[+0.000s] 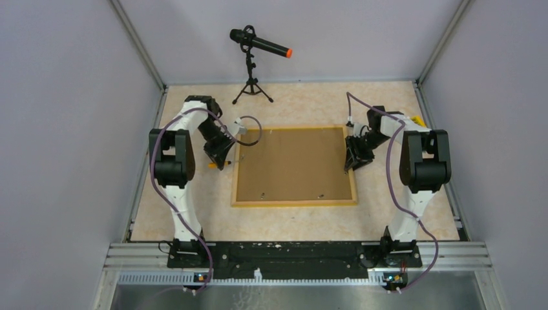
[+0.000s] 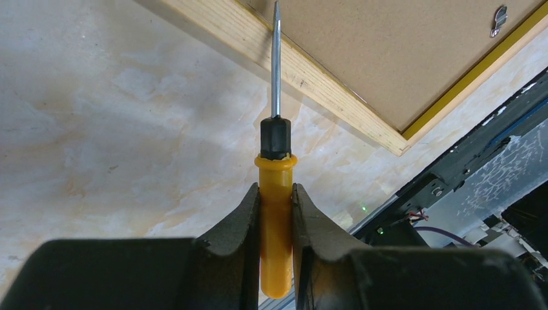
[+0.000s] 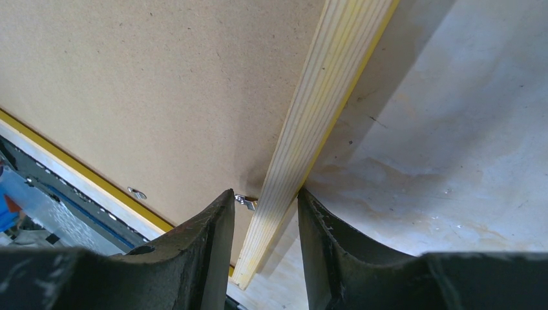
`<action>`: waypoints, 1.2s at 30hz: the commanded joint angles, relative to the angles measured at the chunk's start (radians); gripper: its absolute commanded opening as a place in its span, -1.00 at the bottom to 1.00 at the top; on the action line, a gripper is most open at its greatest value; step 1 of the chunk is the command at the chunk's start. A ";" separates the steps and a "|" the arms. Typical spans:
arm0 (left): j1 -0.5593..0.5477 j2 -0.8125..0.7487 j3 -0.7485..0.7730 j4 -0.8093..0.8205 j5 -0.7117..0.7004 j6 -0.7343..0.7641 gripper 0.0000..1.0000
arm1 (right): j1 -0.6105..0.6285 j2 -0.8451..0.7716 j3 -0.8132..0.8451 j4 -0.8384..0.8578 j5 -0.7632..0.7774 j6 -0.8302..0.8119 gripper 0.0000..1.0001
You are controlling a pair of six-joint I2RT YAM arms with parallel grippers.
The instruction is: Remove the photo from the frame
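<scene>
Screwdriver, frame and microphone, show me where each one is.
screwdriver (image 2: 276, 213), left wrist view, middle of the yellow handle
frame (image 1: 294, 165), top external view, brown back board
microphone (image 1: 262, 44), top external view, black body

A: How is the overhead view lit?
B: Bright and even, with diffuse light from above. The microphone stand (image 1: 251, 81) throws only a faint shadow on the table (image 1: 400, 194). The walls (image 1: 64, 129) splay toward 10 and 2 o'clock.
A: And the wrist views?
B: Left: the screwdriver (image 2: 276, 171) is crisp, with a pale glint along its shaft. The fingers (image 2: 213, 258) of the left gripper (image 2: 276, 192) at 6 o'clock are almost black, their detail lost. Right: the frame (image 3: 161, 97) casts a soft grey band on the table toward 1 o'clock, and its wood grain is sharp.
</scene>
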State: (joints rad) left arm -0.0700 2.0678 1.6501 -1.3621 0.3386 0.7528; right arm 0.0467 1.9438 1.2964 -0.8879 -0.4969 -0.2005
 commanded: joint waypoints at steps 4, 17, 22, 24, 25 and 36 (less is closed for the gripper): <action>-0.012 0.022 0.008 0.007 0.015 -0.012 -1.00 | 0.001 -0.026 0.016 -0.007 0.017 -0.007 -0.19; 0.015 0.020 0.081 -0.010 0.023 -0.042 -1.00 | 0.002 -0.027 0.015 -0.005 0.020 -0.007 -0.19; 0.012 0.037 0.080 -0.009 0.012 -0.049 -1.00 | 0.002 -0.023 0.018 -0.005 0.020 -0.005 -0.20; 0.010 0.041 0.075 -0.008 0.009 -0.047 -1.00 | 0.001 -0.022 0.019 -0.004 0.020 -0.005 -0.20; 0.009 0.042 0.072 -0.006 0.009 -0.046 -1.00 | 0.001 -0.022 0.018 -0.003 0.020 -0.004 -0.20; -0.033 0.050 0.027 0.016 -0.008 -0.050 -1.00 | 0.001 -0.023 0.016 -0.003 0.021 -0.004 -0.20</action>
State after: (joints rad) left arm -0.0898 2.1067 1.6913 -1.3502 0.3386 0.7052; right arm 0.0467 1.9438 1.2964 -0.8879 -0.4946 -0.1986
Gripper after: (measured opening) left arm 0.234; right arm 0.403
